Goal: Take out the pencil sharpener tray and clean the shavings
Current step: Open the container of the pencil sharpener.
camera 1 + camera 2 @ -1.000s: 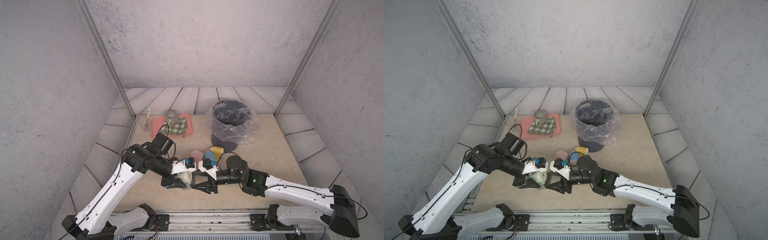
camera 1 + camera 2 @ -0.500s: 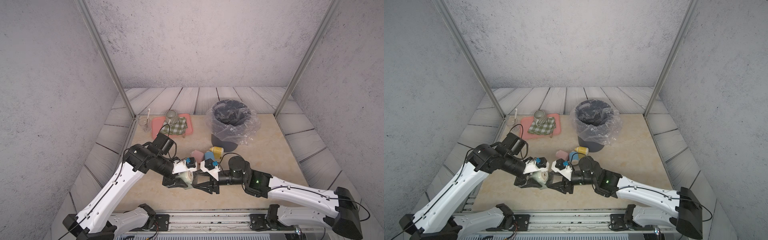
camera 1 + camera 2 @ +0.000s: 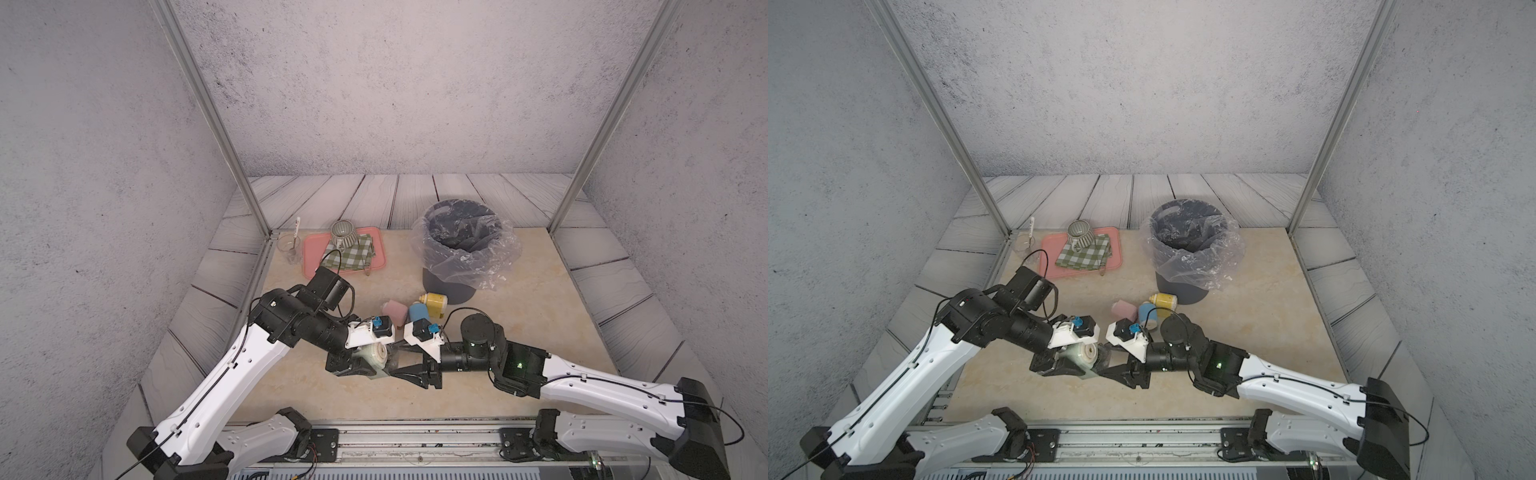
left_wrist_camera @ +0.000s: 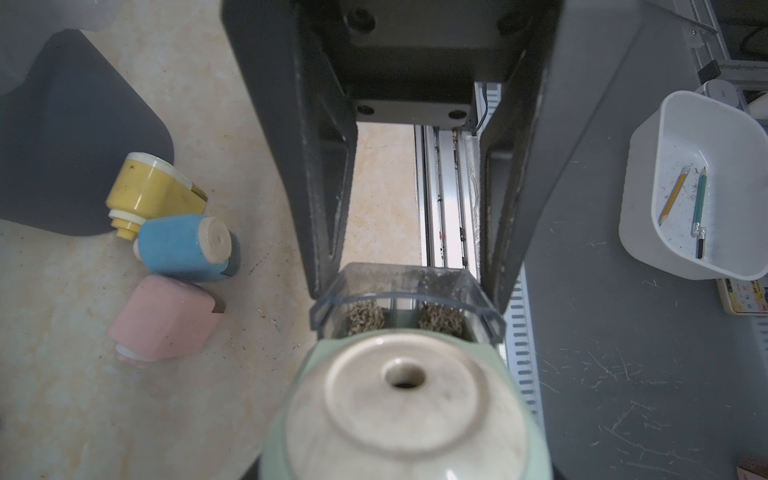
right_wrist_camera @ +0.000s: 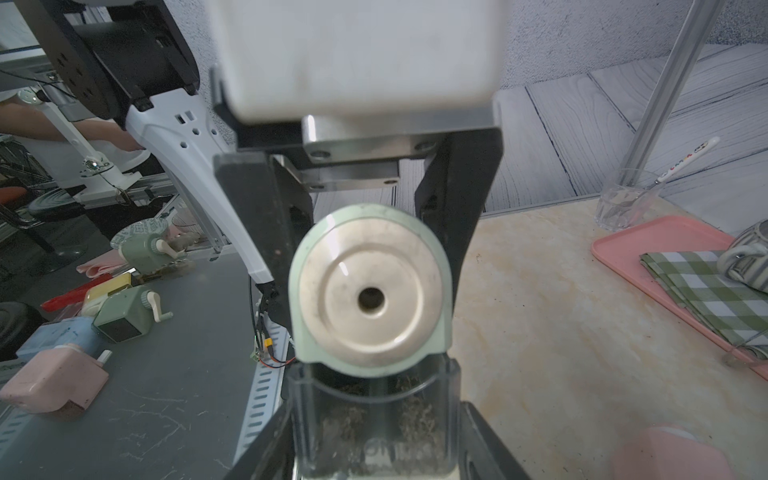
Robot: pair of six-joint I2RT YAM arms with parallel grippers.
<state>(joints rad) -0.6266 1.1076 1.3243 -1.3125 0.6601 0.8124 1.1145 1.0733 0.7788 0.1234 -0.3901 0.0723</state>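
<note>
Lower centre in both top views, the left gripper [image 3: 368,365] has its jaws pressed tight on the green pencil sharpener [image 3: 1086,353]. Facing it, the right gripper [image 4: 407,291] is about half spread and pinches the clear tray [image 5: 374,424] by its sides. The tray juts from the sharpener's body, with brown shavings [image 4: 365,318] inside.

walls [image 3: 374,83]: grey plaster | floor [image 3: 374,195]: pale planks | tabletop [image 3: 540,311]: beige marble
</note>
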